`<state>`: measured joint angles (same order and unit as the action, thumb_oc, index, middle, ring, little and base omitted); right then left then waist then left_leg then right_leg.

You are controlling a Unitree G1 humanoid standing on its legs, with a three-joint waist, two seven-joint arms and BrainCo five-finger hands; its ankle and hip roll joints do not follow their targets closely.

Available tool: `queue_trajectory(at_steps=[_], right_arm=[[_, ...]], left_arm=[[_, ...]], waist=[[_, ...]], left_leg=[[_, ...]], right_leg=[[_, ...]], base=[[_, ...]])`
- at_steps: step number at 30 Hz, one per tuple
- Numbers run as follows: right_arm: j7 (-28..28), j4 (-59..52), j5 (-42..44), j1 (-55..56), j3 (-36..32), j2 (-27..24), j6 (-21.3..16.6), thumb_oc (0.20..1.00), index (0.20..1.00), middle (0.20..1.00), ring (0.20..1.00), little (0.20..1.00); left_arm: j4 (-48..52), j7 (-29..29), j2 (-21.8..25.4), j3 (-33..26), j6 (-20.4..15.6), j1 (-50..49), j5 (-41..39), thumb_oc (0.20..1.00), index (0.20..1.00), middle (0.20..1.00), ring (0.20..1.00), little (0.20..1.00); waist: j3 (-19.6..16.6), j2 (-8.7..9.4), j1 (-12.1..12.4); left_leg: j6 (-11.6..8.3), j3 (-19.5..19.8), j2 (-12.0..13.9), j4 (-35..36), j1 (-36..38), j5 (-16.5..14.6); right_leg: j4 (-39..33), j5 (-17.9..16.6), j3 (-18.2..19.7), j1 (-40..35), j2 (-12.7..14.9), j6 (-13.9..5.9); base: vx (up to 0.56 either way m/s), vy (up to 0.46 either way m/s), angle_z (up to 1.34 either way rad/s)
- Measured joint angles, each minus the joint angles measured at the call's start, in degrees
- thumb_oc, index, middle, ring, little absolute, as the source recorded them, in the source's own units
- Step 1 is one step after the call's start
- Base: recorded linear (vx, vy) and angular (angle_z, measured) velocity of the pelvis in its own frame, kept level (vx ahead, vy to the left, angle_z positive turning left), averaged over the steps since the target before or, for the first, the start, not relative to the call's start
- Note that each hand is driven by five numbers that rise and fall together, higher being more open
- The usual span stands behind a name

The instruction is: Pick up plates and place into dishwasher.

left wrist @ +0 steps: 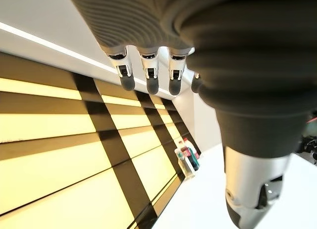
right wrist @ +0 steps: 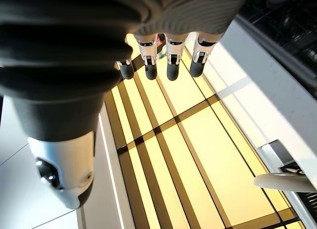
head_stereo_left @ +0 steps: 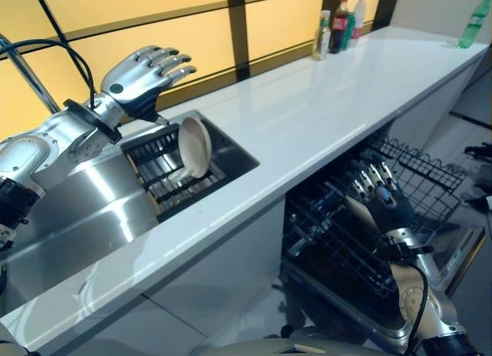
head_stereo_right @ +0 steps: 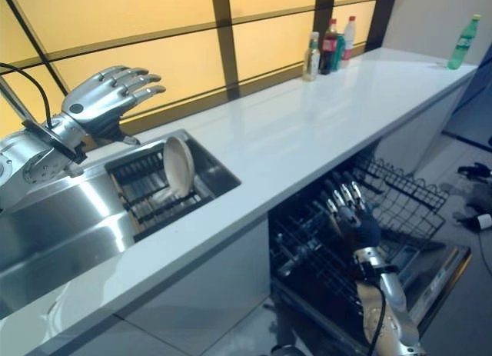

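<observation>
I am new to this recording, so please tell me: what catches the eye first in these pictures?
First the left robot hand, raised open above the sink, where one pale plate stands on edge in a dark rack. Below the white counter, the right robot hand hangs open over the pulled-out dishwasher rack. Bottles stand at the counter's far end.

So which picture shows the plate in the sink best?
The left eye view: the plate stands on edge in the sink rack, seen whole. The right eye view shows it narrower, the right wrist view just a corner sliver.
</observation>
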<state>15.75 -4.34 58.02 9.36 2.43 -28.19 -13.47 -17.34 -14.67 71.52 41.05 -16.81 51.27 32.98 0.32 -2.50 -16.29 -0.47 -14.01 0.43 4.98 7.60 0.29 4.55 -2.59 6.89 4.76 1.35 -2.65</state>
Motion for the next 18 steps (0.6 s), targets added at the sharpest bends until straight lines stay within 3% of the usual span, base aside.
queue_trajectory(at_steps=[3,13,18], right_arm=[[0.02,0.00,0.19,-0.01,-0.33,-0.07,0.85,1.000,1.000,1.000,1.000,1.000],[1.00,0.00,0.28,0.56,-1.00,-0.06,1.71,1.000,1.000,1.000,1.000,1.000],[0.98,0.00,0.70,1.32,-1.71,-0.46,2.44,1.000,1.000,1.000,1.000,1.000]], left_arm=[[-1.04,3.53,-0.01,1.73,0.21,0.51,-0.03,1.000,1.000,1.000,1.000,1.000],[-8.25,4.72,-0.01,4.65,-0.73,3.14,1.41,1.000,1.000,1.000,1.000,1.000],[-8.85,8.56,0.46,8.33,-1.28,5.17,3.45,1.000,1.000,1.000,1.000,1.000]], waist=[[0.00,0.00,-0.39],[0.01,-0.14,-1.86],[-0.03,-0.54,-1.87]], left_leg=[[-0.03,-0.27,0.00,0.00,-0.15,-0.03],[-0.08,-0.73,0.10,0.03,0.03,-0.04],[-0.11,-0.93,0.13,0.03,0.03,-0.06]], right_leg=[[0.26,-0.02,0.45,0.47,-0.15,0.02],[0.34,-0.03,0.59,0.42,-0.21,0.03],[0.21,-0.04,0.62,0.40,-0.24,0.04]], base=[[0.05,-0.025,-0.10],[0.04,-0.020,-0.01],[0.05,-0.029,-0.01]])
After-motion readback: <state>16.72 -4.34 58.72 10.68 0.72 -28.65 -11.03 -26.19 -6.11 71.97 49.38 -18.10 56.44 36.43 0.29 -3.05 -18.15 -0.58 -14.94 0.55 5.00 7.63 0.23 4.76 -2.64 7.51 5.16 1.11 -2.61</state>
